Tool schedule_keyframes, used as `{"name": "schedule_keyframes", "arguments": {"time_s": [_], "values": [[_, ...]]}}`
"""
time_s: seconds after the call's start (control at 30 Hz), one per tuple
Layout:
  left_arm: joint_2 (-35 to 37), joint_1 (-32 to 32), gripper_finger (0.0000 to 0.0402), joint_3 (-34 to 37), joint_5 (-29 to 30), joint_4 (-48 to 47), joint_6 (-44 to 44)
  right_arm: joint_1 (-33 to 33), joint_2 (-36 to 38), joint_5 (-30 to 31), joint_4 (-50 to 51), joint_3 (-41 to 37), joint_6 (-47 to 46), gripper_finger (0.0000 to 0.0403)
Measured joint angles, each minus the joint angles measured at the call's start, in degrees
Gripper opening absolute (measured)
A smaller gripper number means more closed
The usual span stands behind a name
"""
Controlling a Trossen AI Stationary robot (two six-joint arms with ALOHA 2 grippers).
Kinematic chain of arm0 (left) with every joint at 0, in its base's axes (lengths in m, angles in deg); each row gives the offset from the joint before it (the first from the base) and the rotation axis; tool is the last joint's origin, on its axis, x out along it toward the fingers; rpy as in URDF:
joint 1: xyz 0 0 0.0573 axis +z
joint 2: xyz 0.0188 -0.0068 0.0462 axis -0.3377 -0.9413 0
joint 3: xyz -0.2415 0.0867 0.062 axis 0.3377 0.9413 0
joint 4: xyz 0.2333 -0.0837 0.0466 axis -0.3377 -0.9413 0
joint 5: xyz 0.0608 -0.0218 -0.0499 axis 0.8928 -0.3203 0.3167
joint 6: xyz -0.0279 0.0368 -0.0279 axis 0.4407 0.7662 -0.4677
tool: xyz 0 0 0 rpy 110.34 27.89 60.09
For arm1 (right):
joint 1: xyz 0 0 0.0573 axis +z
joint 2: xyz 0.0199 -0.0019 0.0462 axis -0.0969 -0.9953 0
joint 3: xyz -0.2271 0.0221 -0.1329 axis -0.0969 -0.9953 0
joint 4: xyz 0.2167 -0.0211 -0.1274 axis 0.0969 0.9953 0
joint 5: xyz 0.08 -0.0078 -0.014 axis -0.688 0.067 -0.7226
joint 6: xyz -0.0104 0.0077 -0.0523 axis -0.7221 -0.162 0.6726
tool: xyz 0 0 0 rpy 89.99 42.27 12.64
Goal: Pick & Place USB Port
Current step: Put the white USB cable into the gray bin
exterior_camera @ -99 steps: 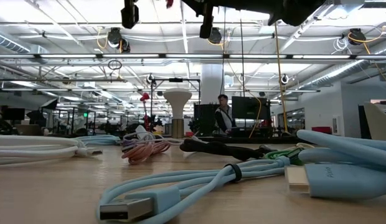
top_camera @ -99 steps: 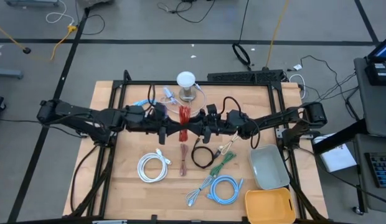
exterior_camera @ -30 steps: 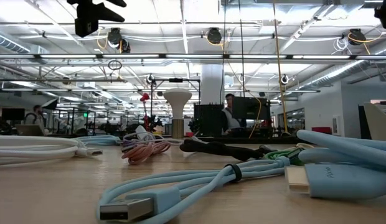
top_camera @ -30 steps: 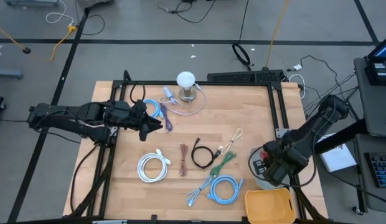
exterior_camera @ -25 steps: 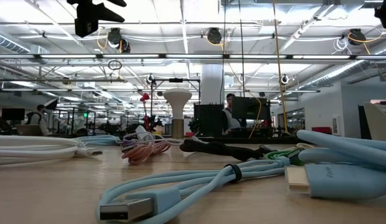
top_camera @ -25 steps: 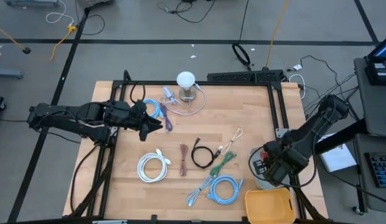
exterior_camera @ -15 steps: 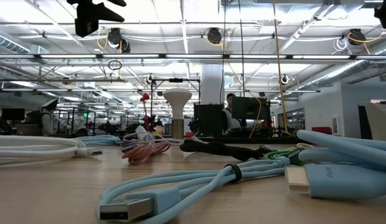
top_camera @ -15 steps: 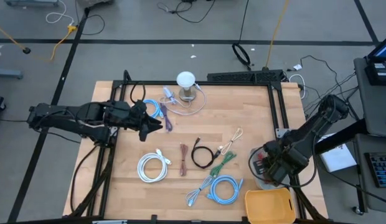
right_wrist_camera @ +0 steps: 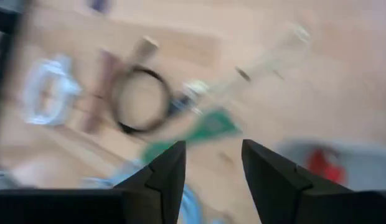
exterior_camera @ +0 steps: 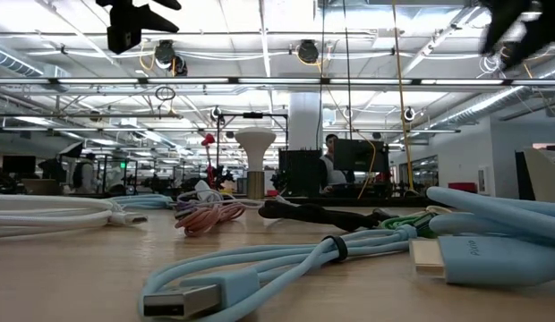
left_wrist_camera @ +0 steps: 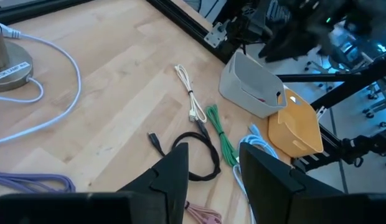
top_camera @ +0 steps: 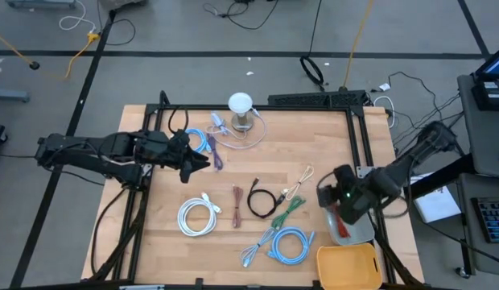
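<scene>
A red cable (top_camera: 336, 216) lies in the grey bin (top_camera: 356, 229) at the table's right; it also shows in the right wrist view (right_wrist_camera: 320, 160) and the left wrist view (left_wrist_camera: 263, 99). My right gripper (top_camera: 323, 196) is open and empty, raised just left of the bin, over the table; its fingers show apart in its wrist view (right_wrist_camera: 213, 149). My left gripper (top_camera: 205, 161) is open and empty, raised over the table's left half (left_wrist_camera: 213, 152), near a blue cable (top_camera: 197, 138) and a purple cable (top_camera: 216, 153).
On the table lie a white coil (top_camera: 199, 216), a pink cable (top_camera: 237, 205), a black cable (top_camera: 261, 200), a green cable (top_camera: 290, 211), a cream cable (top_camera: 302, 181) and a light blue coil (top_camera: 290, 244). A white lamp (top_camera: 241, 109) stands at the far edge. A yellow bin (top_camera: 348, 267) is at the near right.
My right gripper has swung from over the grey bin up and toward the table's middle, moving fast. The red cable, covered by the gripper before, now shows lying in the bin.
</scene>
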Motion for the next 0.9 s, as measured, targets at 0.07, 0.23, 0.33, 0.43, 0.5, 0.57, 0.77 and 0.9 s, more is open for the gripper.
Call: {"name": "schedule_keyframes", "arguments": {"time_s": [0.07, 0.23, 0.33, 0.43, 0.5, 0.57, 0.77, 0.9], "values": [[-0.7, 0.0, 0.0145, 0.0, -0.1, 0.0, 0.0, -3.2, 1.3, 2.7, -6.6, 0.2, 11.0, 0.0145], [-4.0, 0.0, 0.0145, 0.0, -2.4, 0.8, -0.7, -11.0, 1.9, -1.0, -22.3, 0.2, 52.3, 0.0139], [-6.2, 0.0, 0.0145, 0.0, -4.7, 2.6, -1.1, -13.6, -0.1, -7.5, -22.7, 0.3, 74.2, 0.0139], [-7.8, 0.0, 0.0145, 0.0, -6.2, 3.5, -1.3, -15.9, -3.3, -10.5, -15.9, 0.3, 85.8, 0.0139], [-8.4, -0.2, 0.0145, 0.0, -6.3, 3.3, -1.6, -17.8, -6.4, -11.2, -10.3, 0.3, 92.0, 0.0139], [-8.6, -0.6, 0.0145, 0.0, -5.7, 3.5, -1.7, -19.7, -9.8, -10.6, -7.2, 0.1, 97.0, 0.0139], [-8.2, -1.2, 0.0145, 0.0, -4.8, 3.5, -2.2, -24.9, -16.9, -11.9, -16.2, 0.1, 109.2, 0.0139], [-8.2, -1.2, 0.0145, 0.0, -4.3, 3.5, -2.2, -27.1, -20.8, -15.4, -19.8, 0.2, 114.1, 0.0139]]}}
